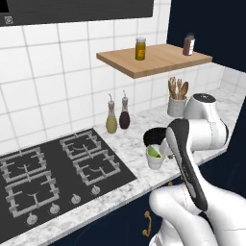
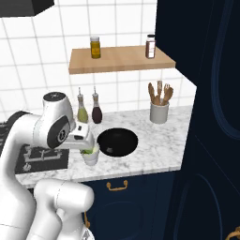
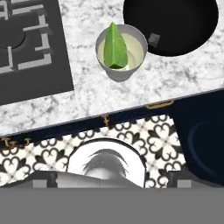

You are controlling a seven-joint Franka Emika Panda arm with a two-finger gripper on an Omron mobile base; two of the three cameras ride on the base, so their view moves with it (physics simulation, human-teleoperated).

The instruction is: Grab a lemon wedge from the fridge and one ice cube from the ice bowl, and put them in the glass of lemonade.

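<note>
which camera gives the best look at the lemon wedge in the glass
The hand view: it looks straight down into the glass, so the whole lemon wedge shows standing in it. The left base view shows a green sliver above the rim; in the right base view the arm mostly hides it.

no legible txt, no labels, brands, nos. or signs readable anywhere

A white robot arm's claw (image 2: pixel 86 140) hangs over the glass of lemonade (image 2: pixel 91 156), beside the black ice bowl (image 2: pixel 117 141), on a marble counter (image 2: pixel 159 140) beneath a wooden shelf (image 2: pixel 121 58).
</note>
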